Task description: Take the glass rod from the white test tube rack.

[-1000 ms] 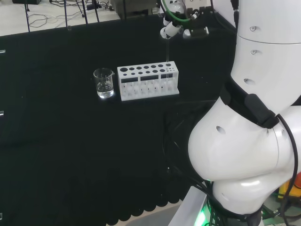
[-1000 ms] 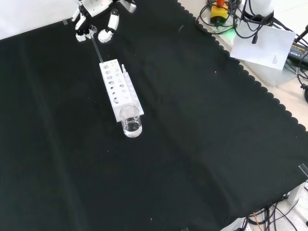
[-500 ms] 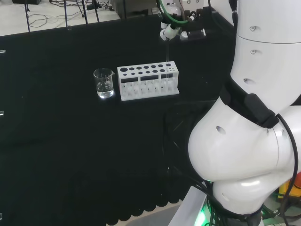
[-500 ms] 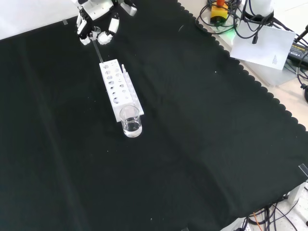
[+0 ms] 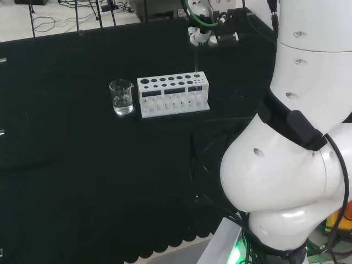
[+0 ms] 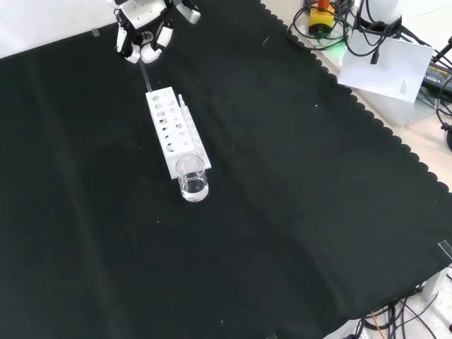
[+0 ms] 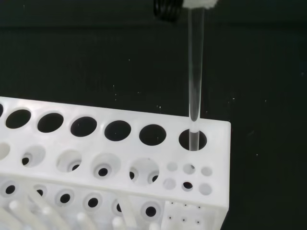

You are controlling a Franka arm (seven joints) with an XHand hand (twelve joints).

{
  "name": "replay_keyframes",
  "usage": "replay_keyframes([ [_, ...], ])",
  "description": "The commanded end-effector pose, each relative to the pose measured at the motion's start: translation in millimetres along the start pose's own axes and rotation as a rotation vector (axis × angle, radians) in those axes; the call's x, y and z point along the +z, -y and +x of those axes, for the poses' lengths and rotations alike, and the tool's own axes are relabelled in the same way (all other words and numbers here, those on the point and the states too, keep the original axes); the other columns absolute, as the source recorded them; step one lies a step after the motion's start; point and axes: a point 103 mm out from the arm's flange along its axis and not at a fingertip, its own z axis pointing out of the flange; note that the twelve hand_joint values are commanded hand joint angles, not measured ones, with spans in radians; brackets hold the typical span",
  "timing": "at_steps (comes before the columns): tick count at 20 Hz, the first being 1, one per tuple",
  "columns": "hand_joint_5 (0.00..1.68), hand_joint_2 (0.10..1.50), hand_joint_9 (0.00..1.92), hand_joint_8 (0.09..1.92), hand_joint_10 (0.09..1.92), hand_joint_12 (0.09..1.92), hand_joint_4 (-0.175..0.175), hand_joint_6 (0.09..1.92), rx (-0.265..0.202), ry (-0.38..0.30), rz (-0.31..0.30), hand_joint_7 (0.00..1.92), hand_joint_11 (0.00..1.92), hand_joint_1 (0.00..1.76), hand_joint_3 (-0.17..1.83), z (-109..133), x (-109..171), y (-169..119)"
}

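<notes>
Robot hand: the black and white robot hand (image 6: 143,44) was closed round the top of the thin clear glass rod (image 7: 194,86), higher than a second before.
Rod: its lower end was still in the end hole of the white plastic test tube rack (image 5: 173,95).
Meaning: extraction appeared under way, not finished.

A wide black cloth with a scalloped edge (image 6: 395,145) covers the table, lying flat with faint creases and specks of pale lint. In the front view, past the cloth's right edge, a pale table surface (image 6: 424,152) shows, with a white sheet of paper (image 6: 385,70) lying on it among tangled black cables (image 6: 367,28). More cables hang at the lower right corner (image 6: 395,318). In the head view, a light floor (image 5: 49,16) lies beyond the cloth's far edge, crossed by thin dark cables and thin black metal legs (image 5: 99,14).
</notes>
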Motion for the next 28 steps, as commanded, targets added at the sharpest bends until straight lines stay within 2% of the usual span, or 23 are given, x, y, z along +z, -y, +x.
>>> replay_keyframes([
  [1,0.87,0.85,1.55,1.38,1.27,1.08,-0.175,1.09,0.022,-0.058,-0.070,1.00,1.46,1.26,0.62,0.1,-11.9,4.4],
  [3,0.92,0.84,1.54,1.36,1.22,1.08,-0.175,0.96,0.024,-0.100,-0.114,1.03,1.47,1.27,0.60,-2.1,-18.8,8.0],
  [6,0.96,0.91,1.51,1.33,1.16,1.07,-0.175,0.83,0.011,-0.173,-0.163,1.02,1.48,1.28,0.44,-3.2,-35.2,16.2],
  [10,0.97,0.95,1.51,1.32,1.12,1.07,-0.175,0.79,0.011,-0.186,-0.204,1.02,1.48,1.28,0.35,0.0,-63.4,30.0],
  [14,0.97,0.98,1.52,1.32,1.10,1.07,-0.175,0.77,0.021,-0.171,-0.200,1.01,1.48,1.28,0.30,4.6,-83.4,38.0],
  [17,0.98,1.01,1.52,1.32,1.08,1.08,-0.175,0.74,0.026,-0.209,-0.177,1.01,1.49,1.28,0.24,6.5,-98.8,43.3],
  [22,0.99,1.04,1.53,1.31,1.07,1.09,-0.175,0.72,0.033,-0.184,-0.189,1.00,1.48,1.28,0.17,12.4,-124.1,55.0],
  [28,0.99,1.04,1.53,1.31,1.07,1.09,-0.175,0.71,0.038,-0.180,-0.188,1.00,1.49,1.28,0.16,19.8,-125.0,55.6],
])
